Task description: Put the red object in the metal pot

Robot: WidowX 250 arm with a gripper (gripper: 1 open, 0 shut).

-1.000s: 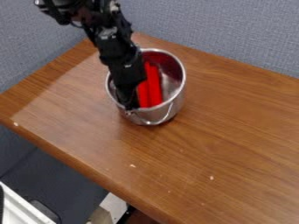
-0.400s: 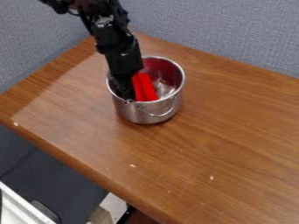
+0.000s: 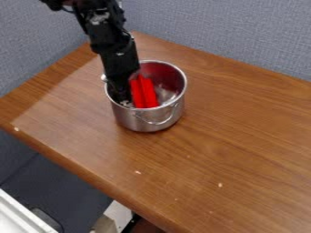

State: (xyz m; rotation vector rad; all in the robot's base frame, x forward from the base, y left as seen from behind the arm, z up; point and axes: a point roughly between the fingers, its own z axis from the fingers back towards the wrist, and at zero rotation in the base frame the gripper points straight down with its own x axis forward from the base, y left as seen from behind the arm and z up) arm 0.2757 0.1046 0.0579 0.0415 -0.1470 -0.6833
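Table (image 3: pixel 80 141) across lower frame. Metal pot (image 3: pixel 148 119) upper centre, red object (image 3: pixel 144 92) inside it. Jaws (image 3: pixel 123 98) down in pot, look shut beside red; can't tell if gripping. Placement basically done; release check and retreat left.

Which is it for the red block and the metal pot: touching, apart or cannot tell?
Cannot tell. The camera view shows the red block inside the metal pot, but its lower end is hidden behind the near rim.
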